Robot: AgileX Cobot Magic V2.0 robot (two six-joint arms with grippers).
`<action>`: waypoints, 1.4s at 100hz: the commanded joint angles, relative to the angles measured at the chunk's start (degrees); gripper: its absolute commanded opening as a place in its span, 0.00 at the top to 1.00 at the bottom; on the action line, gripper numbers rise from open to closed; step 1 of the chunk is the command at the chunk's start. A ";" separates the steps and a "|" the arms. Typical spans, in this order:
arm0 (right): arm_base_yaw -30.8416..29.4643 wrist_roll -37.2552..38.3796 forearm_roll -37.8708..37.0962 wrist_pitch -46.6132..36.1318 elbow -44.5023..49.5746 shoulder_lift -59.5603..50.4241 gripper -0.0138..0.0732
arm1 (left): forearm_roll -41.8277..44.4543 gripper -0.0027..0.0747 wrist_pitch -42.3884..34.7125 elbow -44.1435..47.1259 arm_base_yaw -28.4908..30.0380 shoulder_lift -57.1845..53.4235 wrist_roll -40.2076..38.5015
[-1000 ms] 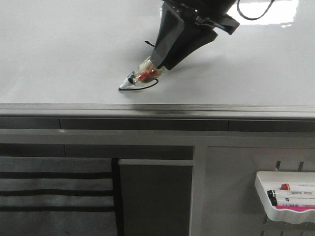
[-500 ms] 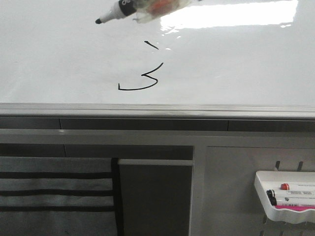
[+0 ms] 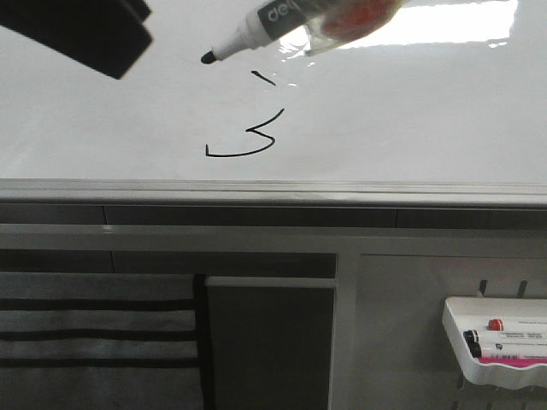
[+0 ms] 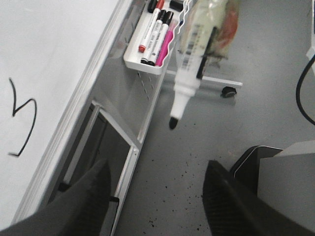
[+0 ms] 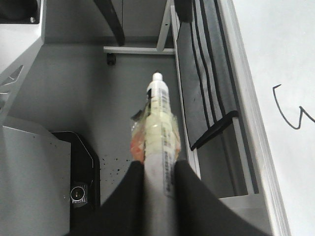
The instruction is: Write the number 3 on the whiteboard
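The whiteboard (image 3: 427,111) lies flat and glossy, with a grey rail along its near edge. The number 3 (image 3: 256,137) is on it in thin black strokes: a short dash, a zigzag and a curved tail. It also shows in the left wrist view (image 4: 22,118). My right gripper (image 5: 160,164) is shut on a taped white marker (image 5: 160,123). In the front view the marker (image 3: 282,21) hangs off the board, its black tip up and left of the dash. My left gripper (image 4: 157,169) is open and empty beside the board's rail. A dark part of it (image 3: 94,34) shows at the top left.
A small white tray (image 3: 496,337) with several spare markers hangs on the stand at the lower right, also in the left wrist view (image 4: 147,61). Grey striped cloth (image 3: 94,333) hangs under the rail at the left. Grey floor lies below.
A second ago the marker tip was on the board at the tail's end. It has lifted clear, leaving the whole 3 in sight. The left gripper has come into the front view's top left.
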 commanded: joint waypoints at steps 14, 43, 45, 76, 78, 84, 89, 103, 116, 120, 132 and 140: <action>-0.20 -0.79 2.01 -1.27 -1.37 -0.55 0.82 | -1.40 0.46 -4.43 -6.28 -5.02 5.81 0.66; -0.20 -0.79 1.88 -1.37 -1.37 -0.55 0.82 | -1.40 0.47 -3.54 -9.83 -8.56 10.29 1.17; -0.20 -0.79 1.88 -1.37 -1.37 -0.55 0.82 | -1.40 0.47 -3.54 -9.83 -8.56 10.29 1.17; -0.20 -0.79 1.88 -1.37 -1.37 -0.55 0.82 | -1.40 0.78 -3.64 -9.83 -8.56 10.29 1.17; -0.20 -0.79 1.88 -1.37 -1.37 -0.55 0.82 | -1.40 0.80 -3.64 -9.83 -8.56 10.29 1.17; -0.20 -0.79 1.88 -1.37 -1.37 -0.55 0.82 | -1.40 0.84 -3.64 -9.83 -8.56 10.29 1.17; -0.20 -0.79 1.88 -1.14 -1.37 -0.55 0.82 | -1.40 0.88 -3.64 -9.83 -8.56 10.29 1.17; -0.20 -0.79 1.88 -0.88 -1.37 -0.55 0.82 | -1.40 0.96 -3.64 -9.83 -8.56 10.29 1.17; -0.20 -0.79 1.76 -1.28 -1.37 -0.55 0.79 | -1.40 0.99 -3.64 -9.83 -8.56 10.29 1.17; -0.20 -0.79 1.76 -1.28 -1.37 -0.55 0.75 | -1.40 0.99 -3.64 -9.83 -8.56 10.29 1.17; -0.20 -0.79 1.76 -1.41 -1.37 -0.55 0.56 | -1.40 0.99 -3.76 -9.83 -8.56 10.29 1.17; -0.45 -0.79 1.56 -1.55 -1.63 -0.68 0.46 | -1.28 0.99 -3.84 -9.83 -8.56 10.29 1.17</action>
